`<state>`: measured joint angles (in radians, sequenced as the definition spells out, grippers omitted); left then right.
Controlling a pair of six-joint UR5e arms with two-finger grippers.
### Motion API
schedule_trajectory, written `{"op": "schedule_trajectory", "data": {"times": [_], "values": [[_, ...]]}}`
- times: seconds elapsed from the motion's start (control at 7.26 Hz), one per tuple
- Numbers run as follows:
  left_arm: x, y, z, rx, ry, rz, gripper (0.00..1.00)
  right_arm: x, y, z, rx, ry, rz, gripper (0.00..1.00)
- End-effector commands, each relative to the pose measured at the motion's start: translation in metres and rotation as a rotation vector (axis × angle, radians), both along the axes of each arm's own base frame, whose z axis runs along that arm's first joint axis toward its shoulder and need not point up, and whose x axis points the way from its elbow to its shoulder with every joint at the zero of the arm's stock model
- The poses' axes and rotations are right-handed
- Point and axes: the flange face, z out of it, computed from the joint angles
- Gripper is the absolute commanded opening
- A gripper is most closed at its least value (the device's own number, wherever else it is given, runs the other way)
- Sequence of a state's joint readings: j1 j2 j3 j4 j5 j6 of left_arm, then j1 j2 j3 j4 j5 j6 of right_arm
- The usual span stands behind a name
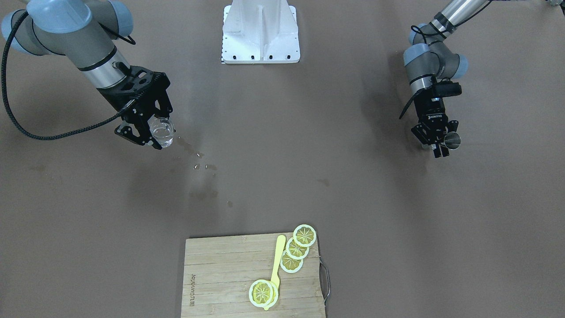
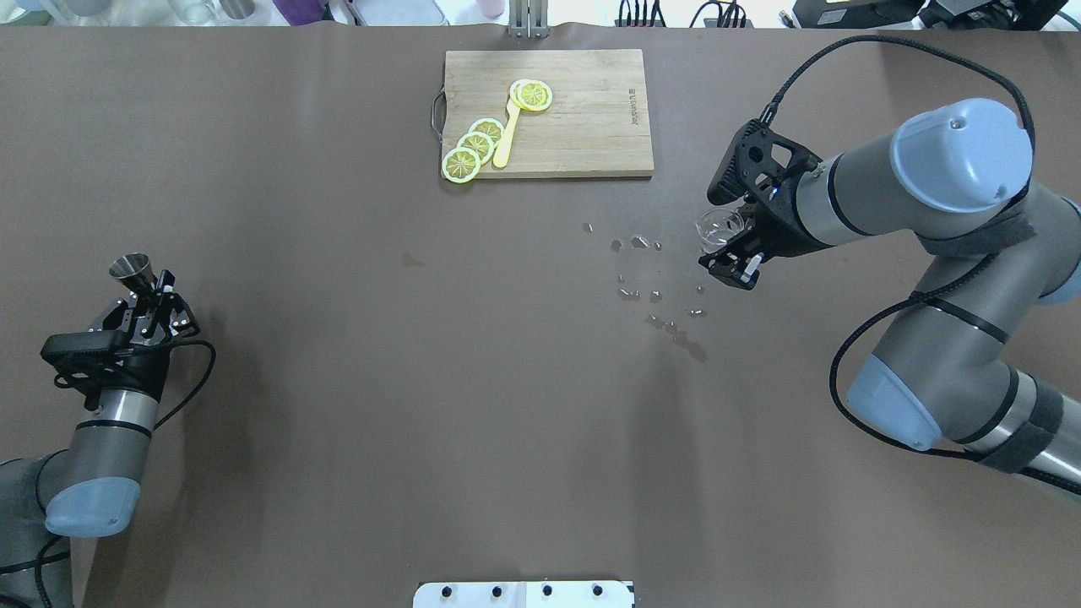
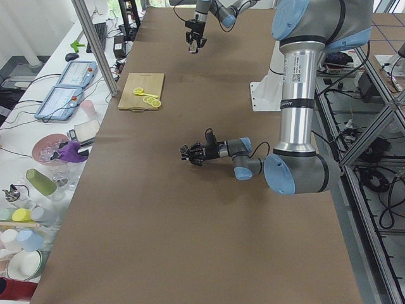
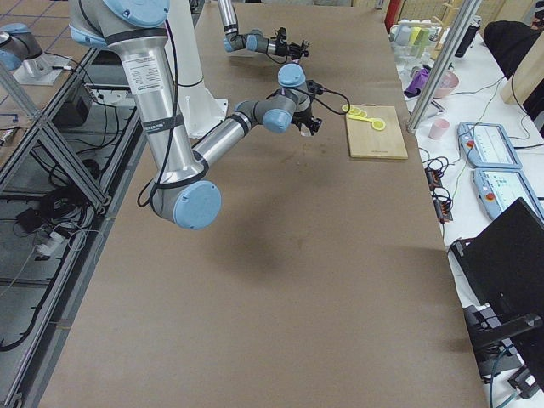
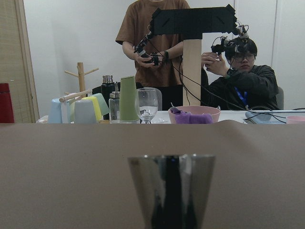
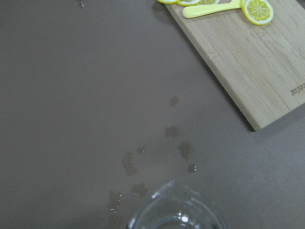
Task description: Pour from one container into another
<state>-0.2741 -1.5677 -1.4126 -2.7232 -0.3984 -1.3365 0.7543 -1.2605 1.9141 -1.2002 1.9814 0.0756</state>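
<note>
A: Jigger point(image 2: 132, 268) first. Where have you got it?

B: You have it pinched in the left gripper point(image 2: 154, 293), with the fingers pressed in below its upper cone, out at the left end of the table point(image 2: 380, 405). In the left wrist view that cone stands upright, wide mouth up. Whether its foot touches the table, I cannot tell you.

A: And the glass cup point(image 2: 719, 227)?

B: Your right gripper point(image 2: 733, 243) clamps it between both fingers. It is lifted off the table on the right side, near a corner of the cutting board point(image 2: 583, 110). It is well apart from the jigger, with most of the table between them.

A: What lies near it?

B: You have wet drops and dark damp patches point(image 2: 652, 294) on the table just beside the cup, toward the middle. On the board there are lemon slices point(image 2: 475, 146) and a yellow spoon point(image 2: 504, 143), with one slice lying over one end of the spoon.
</note>
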Motion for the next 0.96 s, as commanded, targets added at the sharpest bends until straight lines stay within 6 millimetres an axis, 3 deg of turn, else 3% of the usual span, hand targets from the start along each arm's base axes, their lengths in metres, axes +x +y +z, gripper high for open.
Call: {"op": "schedule_trajectory", "data": {"times": [0.0, 0.14, 0.55, 0.83], "values": [[0.000, 0.000, -0.007, 0.007, 0.012, 0.000, 0.07, 0.004, -0.002, 0.000, -0.007, -0.001, 0.000, 0.00], [0.000, 0.001, -0.019, 0.012, 0.036, 0.003, 0.01, 0.005, -0.002, 0.000, -0.008, -0.003, -0.003, 0.00], [0.007, 0.002, -0.054, 0.031, 0.098, 0.008, 0.00, 0.005, -0.006, 0.002, -0.013, 0.002, 0.004, 0.00], [0.027, -0.001, -0.083, 0.036, 0.124, 0.034, 0.00, 0.011, -0.010, 0.004, -0.018, 0.008, 0.018, 0.00]]}}
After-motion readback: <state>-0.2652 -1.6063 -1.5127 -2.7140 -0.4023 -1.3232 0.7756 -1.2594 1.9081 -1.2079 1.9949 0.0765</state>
